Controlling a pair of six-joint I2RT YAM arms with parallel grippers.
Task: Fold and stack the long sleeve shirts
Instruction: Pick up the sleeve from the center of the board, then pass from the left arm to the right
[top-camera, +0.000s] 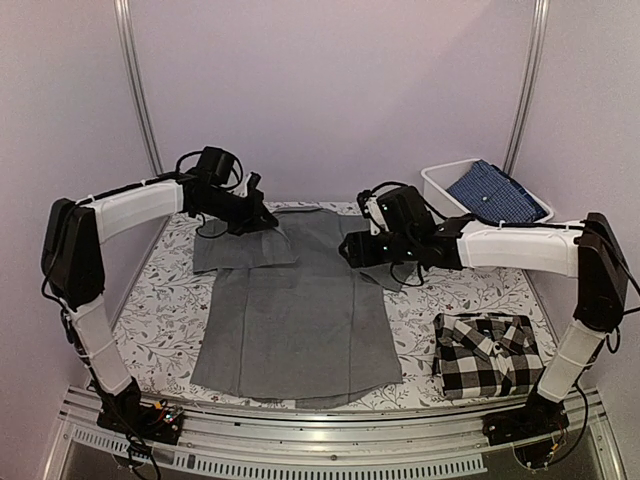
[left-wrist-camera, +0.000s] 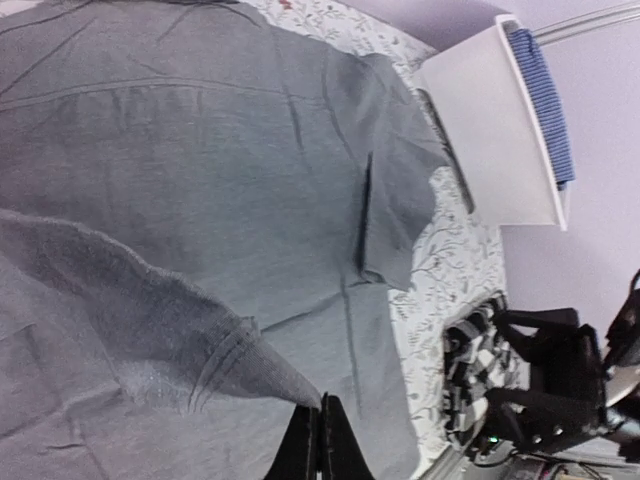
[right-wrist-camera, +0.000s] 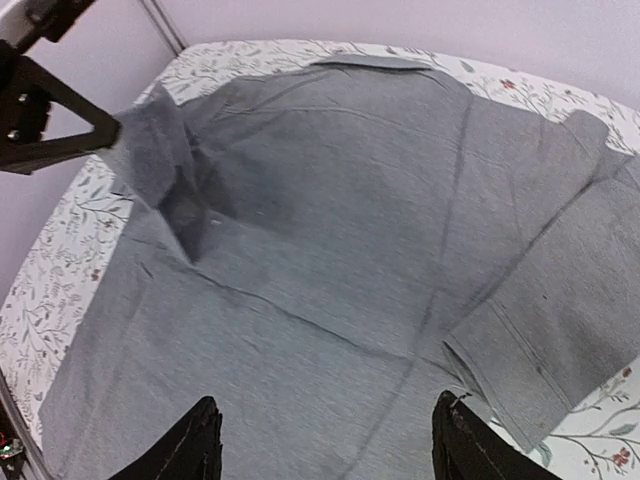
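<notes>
Overhead, not right-wrist: checked shirt (top-camera: 488, 353) (folded)

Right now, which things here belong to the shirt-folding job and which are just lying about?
In the job: grey shirt, spread flat, sleeve pinched by the left gripper; checked shirt, already folded.
Lying about: white bin; blue cloth inside it, untouched; floral table cover.

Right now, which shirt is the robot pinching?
The grey shirt, spread open in the middle: the left gripper pinches its sleeve. The checked shirt sits folded near the right arm, untouched.
</notes>
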